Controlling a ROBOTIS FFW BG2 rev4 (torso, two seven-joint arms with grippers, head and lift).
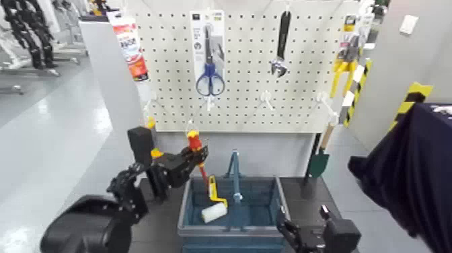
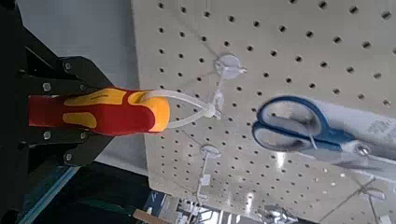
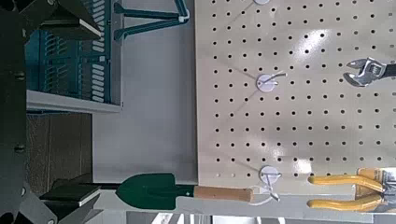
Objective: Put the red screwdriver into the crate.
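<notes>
The red screwdriver [image 1: 196,144] stands upright in front of the pegboard, red-and-yellow handle up, its thin shaft pointing down past the crate's rear left corner. My left gripper [image 1: 187,163] is shut on it at the handle. In the left wrist view the handle [image 2: 98,110] lies between the black fingers [image 2: 67,71], its end by a white wire hook [image 2: 198,105]; I cannot tell whether they touch. The blue-grey crate [image 1: 266,217] with its tall handle bar sits below on the table. My right gripper [image 1: 300,237] rests open by the crate's front right corner.
A yellow-handled paint roller [image 1: 214,204] lies in the crate. On the pegboard [image 1: 249,101] hang blue scissors [image 1: 210,79], a wrench [image 1: 280,47] and yellow pliers [image 1: 344,67]. A green trowel [image 1: 319,160] hangs at the right. A dark draped cloth is at the far right.
</notes>
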